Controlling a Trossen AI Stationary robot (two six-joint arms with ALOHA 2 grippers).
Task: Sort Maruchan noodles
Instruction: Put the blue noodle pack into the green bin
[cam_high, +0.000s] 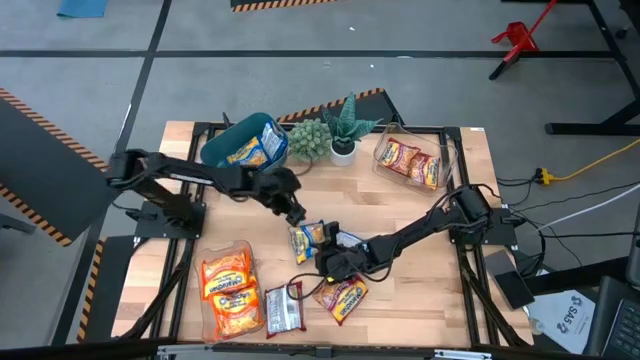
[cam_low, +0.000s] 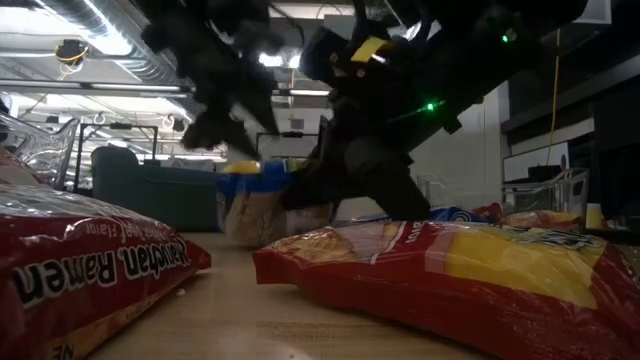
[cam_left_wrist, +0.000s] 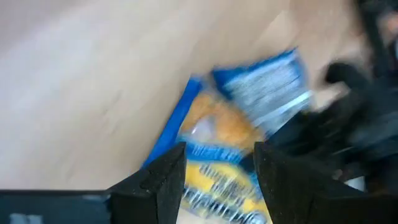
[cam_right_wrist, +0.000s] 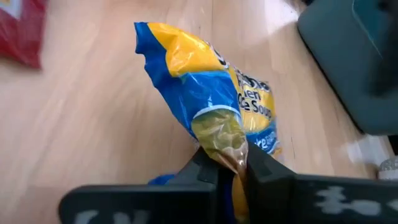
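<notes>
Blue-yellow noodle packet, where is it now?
High view: blue-yellow packet mid-table, pinched by the right gripper, left gripper just above it, red packet nearby.

Counter (cam_high: 420, 215): pale wood planks, smooth, faint sheen. Blue-yellow noodle packet (cam_right_wrist: 211, 93): thin glossy plastic film, crinkled, pinched tight in the right hand (cam_right_wrist: 232, 167), whose fingers (cam_right_wrist: 267, 168) look like matt black plastic. Red packets (cam_low: 470, 270): shiny plastic wrap. Bin (cam_high: 245, 140): smooth teal plastic. Tub (cam_high: 410, 160): clear plastic.
</notes>
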